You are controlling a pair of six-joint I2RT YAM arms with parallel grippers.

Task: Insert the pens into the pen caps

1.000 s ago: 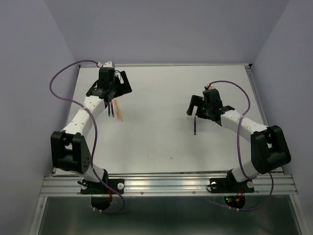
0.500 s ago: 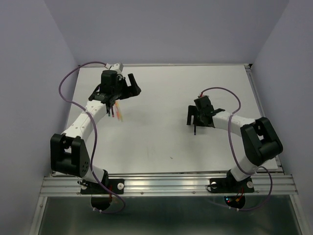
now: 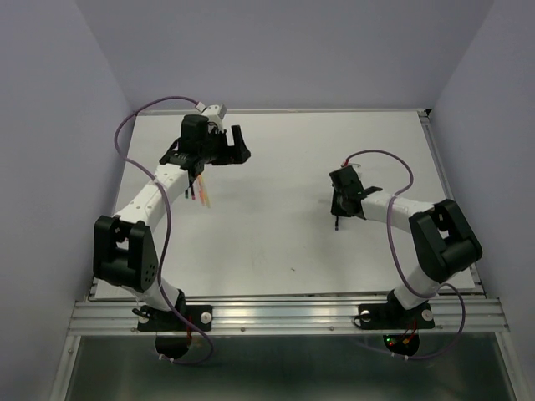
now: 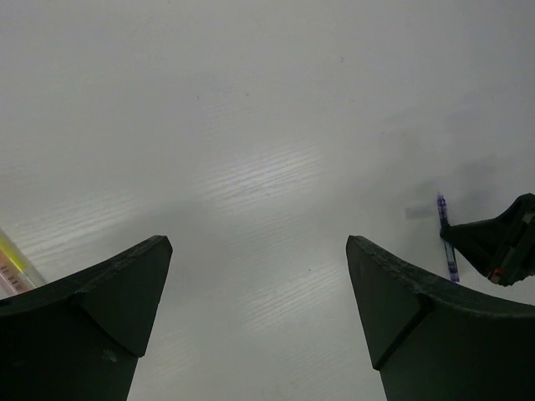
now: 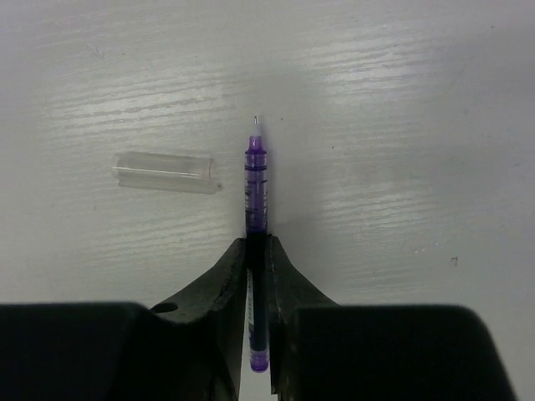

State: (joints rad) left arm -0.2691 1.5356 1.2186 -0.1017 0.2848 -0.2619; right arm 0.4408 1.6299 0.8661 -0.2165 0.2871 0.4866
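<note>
My right gripper (image 5: 258, 242) is shut on a dark purple pen (image 5: 256, 180) that lies on the white table, its fine tip pointing away from me. A clear pen cap (image 5: 167, 172) lies on its side just left of that tip, apart from it. From above, the right gripper (image 3: 338, 203) sits right of centre with the pen (image 3: 334, 222) sticking out towards the near edge. My left gripper (image 4: 259, 246) is open over bare table with nothing between its fingers. Seen from above, the left gripper (image 3: 224, 149) hovers at the far left, just beyond a small bunch of coloured pens (image 3: 201, 194).
The left wrist view catches the purple pen (image 4: 447, 251) and the right gripper (image 4: 501, 246) at its right edge, and a yellow pen (image 4: 12, 255) at its left edge. Lilac walls close in the table (image 3: 284, 242) on three sides.
My right gripper has come down and shut on the purple pen. The left arm has swung its open gripper to the right, away from the bunch of pens.
</note>
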